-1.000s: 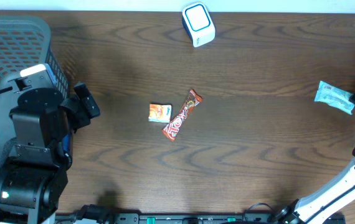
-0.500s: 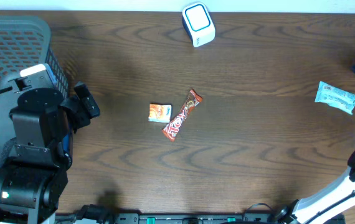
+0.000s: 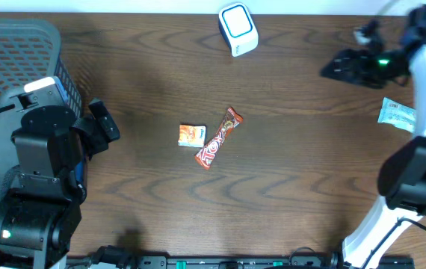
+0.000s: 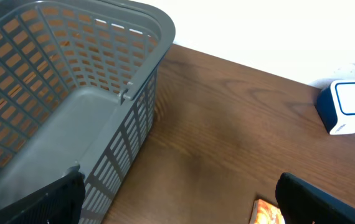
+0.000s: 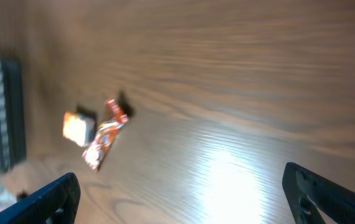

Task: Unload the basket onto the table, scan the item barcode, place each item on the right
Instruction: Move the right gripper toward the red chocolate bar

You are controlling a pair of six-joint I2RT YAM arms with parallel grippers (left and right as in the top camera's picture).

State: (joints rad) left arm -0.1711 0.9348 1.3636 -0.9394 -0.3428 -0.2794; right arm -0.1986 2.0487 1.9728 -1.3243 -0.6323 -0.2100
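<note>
1. Nothing is held. The jaws of the right gripper are spread wide, and nothing is seen between them. The jaws of the left gripper are spread wide too, beside the grey basket, and they are empty.
2. Three items are laid on the table. A red candy bar and a small orange packet are placed side by side near the middle. A blue packet is laid near the right edge, just beside the right arm. Which one is meant cannot be told.
3. The white and blue scanner is set at the back edge, well apart from all three items.
4. The right gripper is held at the back, between the scanner and the blue packet.
5. The step in hand is judged to be the reach for an item. No item is picked up yet.
6. Next, the open jaws need to be lowered over one item and closed on it. Then its barcode needs to be turned to the scanner. No barcode can be seen.
</note>
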